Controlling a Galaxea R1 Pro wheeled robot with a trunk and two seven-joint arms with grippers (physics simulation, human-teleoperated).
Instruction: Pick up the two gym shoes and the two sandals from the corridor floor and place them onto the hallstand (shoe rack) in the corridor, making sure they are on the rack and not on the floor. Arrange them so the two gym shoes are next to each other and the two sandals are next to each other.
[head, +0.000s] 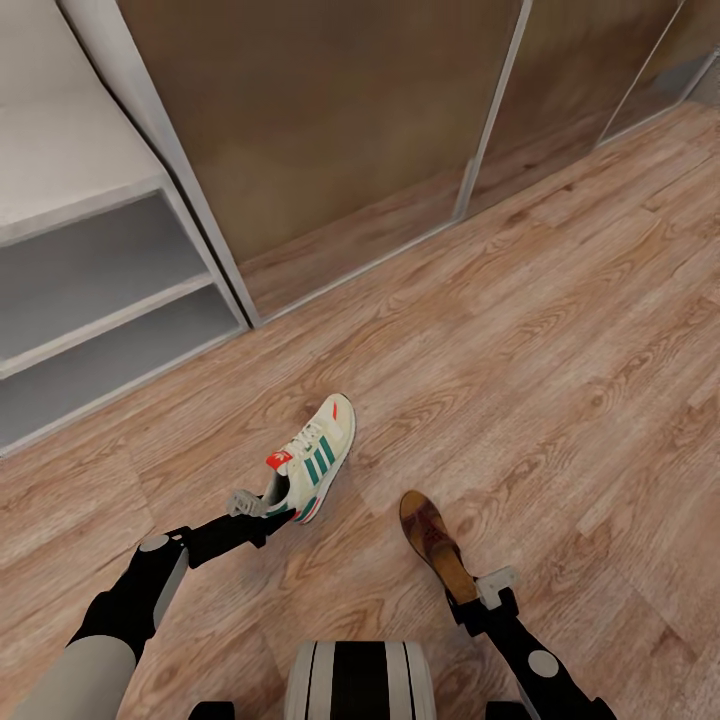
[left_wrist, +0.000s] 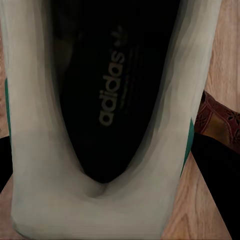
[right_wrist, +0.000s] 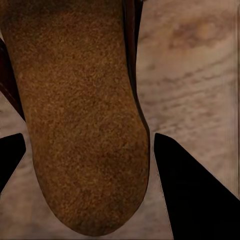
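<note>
Black fingers of the left gripper (head: 243, 507) meet the heel end of one gym shoe (head: 312, 459); head view shows the jaws pinched on the heel collar, the shoe jutting forward and up from them with its toe aimed at the wall panels. Left wrist view: cream heel wall and dark insole with "adidas" lettering (left_wrist: 112, 90) crowd the lens, dark finger shapes (left_wrist: 215, 185) just outside the shoe on both sides. Whether the sole is off the planks cannot be told.

Right gripper (head: 478, 592) sits at the heel end of one brown sandal (head: 437, 545). Right wrist view: tan insole (right_wrist: 85, 120) lies between two black fingertips (right_wrist: 192, 185), jaws spread to about the sandal's width; contact with its edges is not clear, so a firm hold cannot be confirmed. Sandal points forward, parallel to the arm.

Count visible: one gym shoe, one sandal. A brown strap (left_wrist: 217, 120) also shows beside the shoe in the left wrist view.

Shoe and sandal are near each other, not touching, over the wood-plank corridor floor (head: 560, 330). Hallstand (head: 90, 300), pale grey with two open shelf levels, stands ahead to the left, well apart from both. Brown wall panels (head: 330, 120) with pale frames run behind.
</note>
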